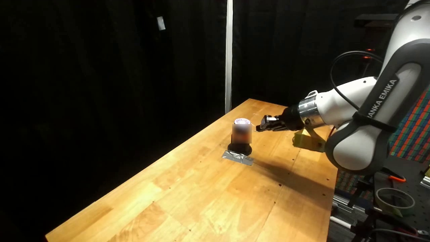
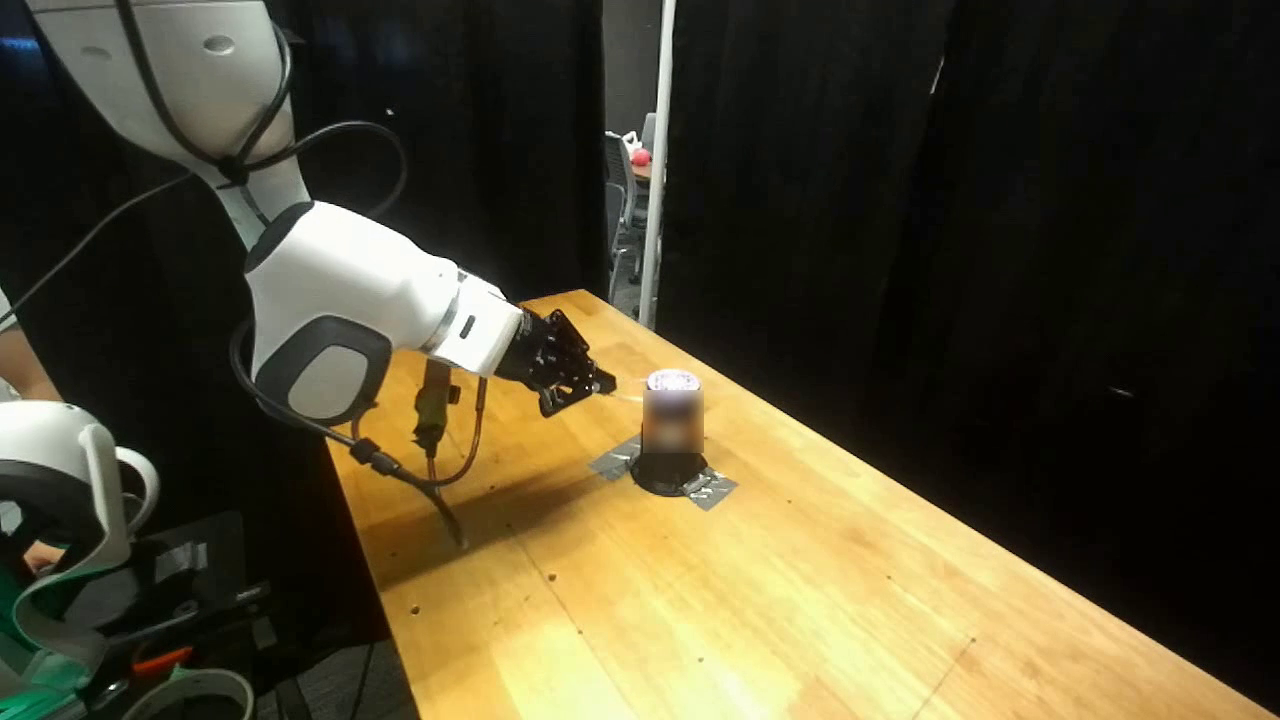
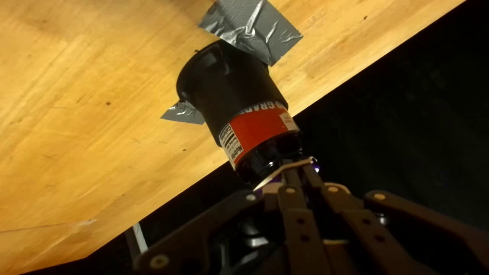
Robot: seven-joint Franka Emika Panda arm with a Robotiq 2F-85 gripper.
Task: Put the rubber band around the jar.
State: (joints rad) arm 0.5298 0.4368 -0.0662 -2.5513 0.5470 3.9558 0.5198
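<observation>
In the wrist view, the jar (image 3: 259,130) is standing in a black holder (image 3: 229,80) on the bench (image 3: 95,95); the pincer (image 3: 300,172), its tips close together, is apparently clamping the rubber band (image 3: 293,165) beside the jar's upper end; in an exterior view, thin strands (image 2: 627,398) are running from pincer to jar, so the far side is probably hooked on; in an exterior view, the pincer is hanging beside the pale lid (image 1: 242,121); working the near side on and letting go are seemingly remaining.
</observation>
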